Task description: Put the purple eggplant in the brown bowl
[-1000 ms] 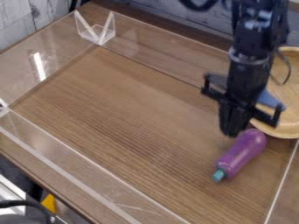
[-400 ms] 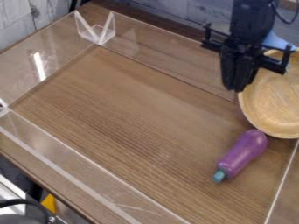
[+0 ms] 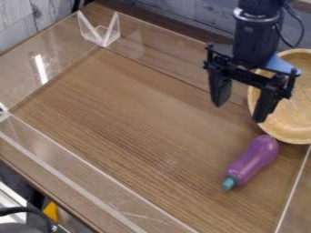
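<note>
The purple eggplant [image 3: 253, 160] lies on the wooden table near the right edge, its teal stem cap pointing toward the front. The brown bowl [image 3: 292, 118] sits at the right edge, just behind the eggplant and partly cut off by the frame. My gripper [image 3: 242, 96] hangs above the table behind the eggplant, pointing down, its two black fingers [image 3: 220, 91] spread wide with nothing between them. One finger overlaps the bowl's left side in the picture. The eggplant is untouched.
Clear acrylic walls [image 3: 73, 182] fence the wooden tabletop [image 3: 134, 118] on the left and front. A small clear bracket [image 3: 100, 30] stands at the back left corner.
The gripper rose from just above the eggplant's upper end, then spread its fingers from shut to wide open. The eggplant and bowl stayed where they were.
</note>
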### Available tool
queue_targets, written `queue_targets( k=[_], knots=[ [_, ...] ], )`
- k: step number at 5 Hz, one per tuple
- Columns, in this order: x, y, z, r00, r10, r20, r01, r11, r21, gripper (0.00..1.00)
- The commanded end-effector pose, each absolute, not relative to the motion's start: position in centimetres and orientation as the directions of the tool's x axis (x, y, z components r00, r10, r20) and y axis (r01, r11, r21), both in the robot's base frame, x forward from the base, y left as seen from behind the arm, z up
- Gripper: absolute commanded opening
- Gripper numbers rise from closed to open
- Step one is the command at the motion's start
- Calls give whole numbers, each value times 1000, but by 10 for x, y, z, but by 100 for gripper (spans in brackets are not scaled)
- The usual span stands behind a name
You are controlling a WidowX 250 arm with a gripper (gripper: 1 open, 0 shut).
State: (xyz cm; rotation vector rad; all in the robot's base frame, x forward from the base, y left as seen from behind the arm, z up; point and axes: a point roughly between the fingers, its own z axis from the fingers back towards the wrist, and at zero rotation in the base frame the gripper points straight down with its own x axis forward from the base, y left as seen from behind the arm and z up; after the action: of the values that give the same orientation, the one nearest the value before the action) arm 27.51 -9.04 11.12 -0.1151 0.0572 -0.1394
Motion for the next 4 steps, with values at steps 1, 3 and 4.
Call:
queue_targets(
  k=[1,3,4],
  knots=[
    [274,-97,125,982,-189,13,189,974,-129,100],
    [269,-105,115,970,-244,6,242,961,-132,100],
    [265,-112,109,958,-286,9,285,949,-132,100]
  ],
)
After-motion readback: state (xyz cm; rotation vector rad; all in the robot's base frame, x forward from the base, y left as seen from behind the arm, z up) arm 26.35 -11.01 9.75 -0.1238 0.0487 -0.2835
